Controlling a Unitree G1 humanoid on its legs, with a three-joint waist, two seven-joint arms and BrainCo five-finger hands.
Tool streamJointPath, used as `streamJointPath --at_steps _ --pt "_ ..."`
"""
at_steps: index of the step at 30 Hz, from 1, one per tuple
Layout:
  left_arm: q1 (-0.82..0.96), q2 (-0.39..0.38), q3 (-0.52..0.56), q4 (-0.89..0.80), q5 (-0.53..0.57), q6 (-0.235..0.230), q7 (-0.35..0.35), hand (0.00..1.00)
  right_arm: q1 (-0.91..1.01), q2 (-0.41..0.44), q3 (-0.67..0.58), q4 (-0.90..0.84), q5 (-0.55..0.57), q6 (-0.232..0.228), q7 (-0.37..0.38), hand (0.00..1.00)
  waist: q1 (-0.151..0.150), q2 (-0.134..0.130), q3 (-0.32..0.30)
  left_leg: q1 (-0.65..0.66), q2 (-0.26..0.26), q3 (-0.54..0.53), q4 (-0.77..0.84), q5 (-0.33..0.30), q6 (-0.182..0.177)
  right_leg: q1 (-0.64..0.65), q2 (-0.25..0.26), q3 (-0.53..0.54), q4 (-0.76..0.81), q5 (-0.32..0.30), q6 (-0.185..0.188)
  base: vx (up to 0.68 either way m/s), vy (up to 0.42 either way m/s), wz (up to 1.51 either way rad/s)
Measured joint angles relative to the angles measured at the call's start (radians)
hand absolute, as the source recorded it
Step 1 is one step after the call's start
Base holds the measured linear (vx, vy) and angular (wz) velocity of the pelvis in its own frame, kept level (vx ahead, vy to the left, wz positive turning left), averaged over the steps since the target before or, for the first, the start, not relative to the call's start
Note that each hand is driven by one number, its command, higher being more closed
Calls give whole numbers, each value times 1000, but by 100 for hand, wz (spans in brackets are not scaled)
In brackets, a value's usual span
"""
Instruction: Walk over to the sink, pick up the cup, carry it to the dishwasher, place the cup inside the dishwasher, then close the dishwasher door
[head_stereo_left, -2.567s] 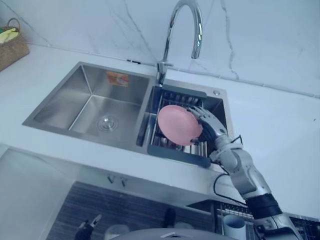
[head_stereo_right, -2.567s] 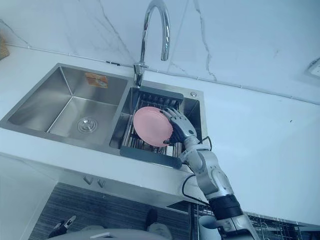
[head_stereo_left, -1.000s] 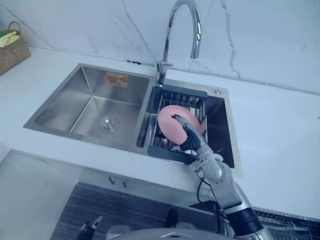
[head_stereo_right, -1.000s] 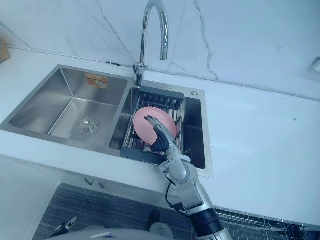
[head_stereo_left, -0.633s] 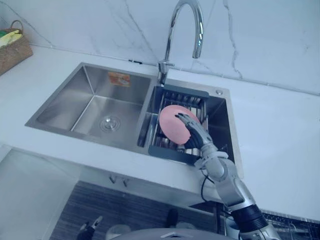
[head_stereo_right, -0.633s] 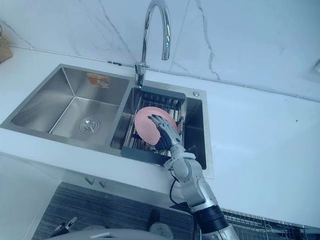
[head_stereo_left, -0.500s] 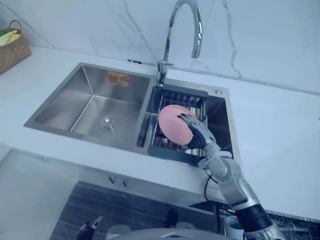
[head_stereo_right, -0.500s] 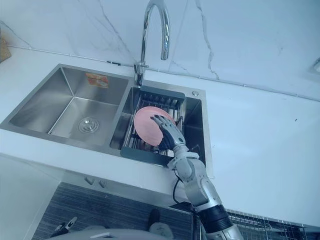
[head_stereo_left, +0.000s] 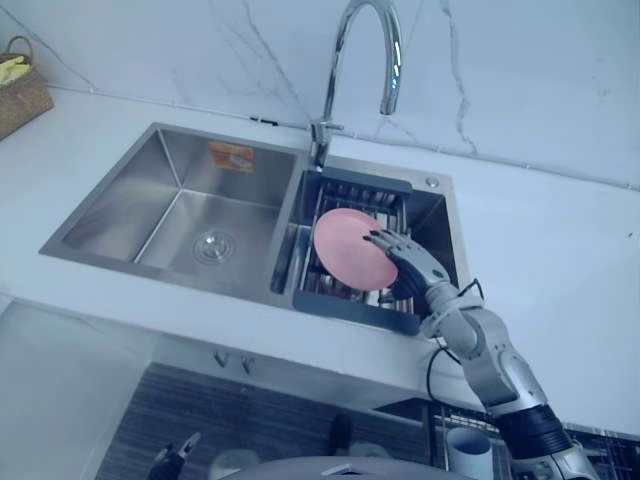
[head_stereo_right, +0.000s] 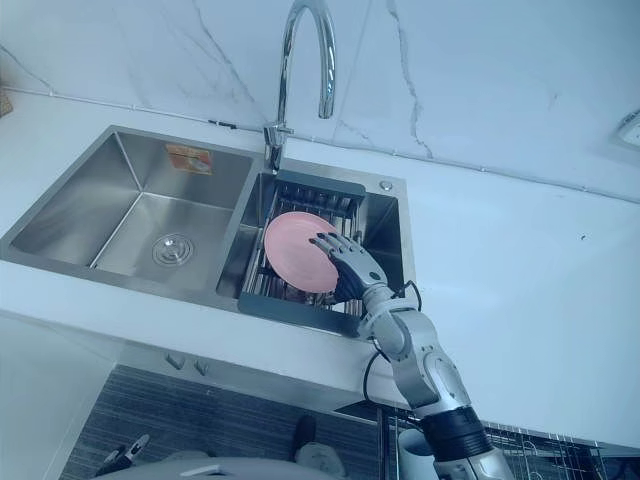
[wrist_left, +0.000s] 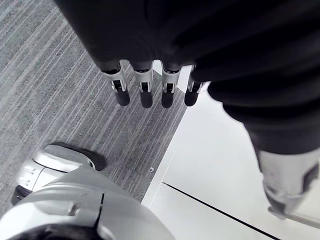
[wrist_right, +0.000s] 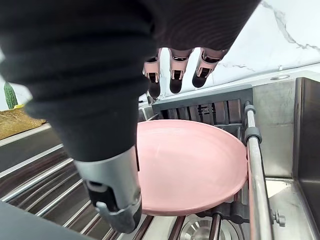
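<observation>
Right hand, fingers spread open, hovers before a pink plate, perhaps touching, upright in the rack across the sink.

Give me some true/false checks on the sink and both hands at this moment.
1. A pink plate stands in the rack in the right basin of the sink. True.
2. The right hand has its fingers curled tight round a cup. False: they are straight and open, next to the pink plate.
3. The faucet bends toward the left basin. False: its spout curves to the right basin's side.
4. The left hand hangs open above the floor. True.
5. A woven basket sits right of the sink. False: it is at the counter's far left.
</observation>
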Motion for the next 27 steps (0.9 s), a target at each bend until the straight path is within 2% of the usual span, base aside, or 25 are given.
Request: streamJointPath --at_steps 9,23,27 --pt "0 0 -1 0 0 0 -3 0 -1 -32 4 16 -106 -65 27 0 0 -3 0 0 -1 2 0 0 0 -1 0 1 0 0 0 0 0 0" --pt "-3 9 -10 0 0 10 -18 0 -33 -35 48 122 -221 -86 24 0 4 -6 -2 -6 -1 -2 -1 0 0 -6 -2 -3 0 0 1 0 0 0" --pt "-4 10 -22 0 0 14 -18 0 -36 -35 59 151 -221 -85 -3 0 5 -9 -3 -6 -2 -3 -1 0 0 -6 -2 -5 0 -1 1 0 0 0"
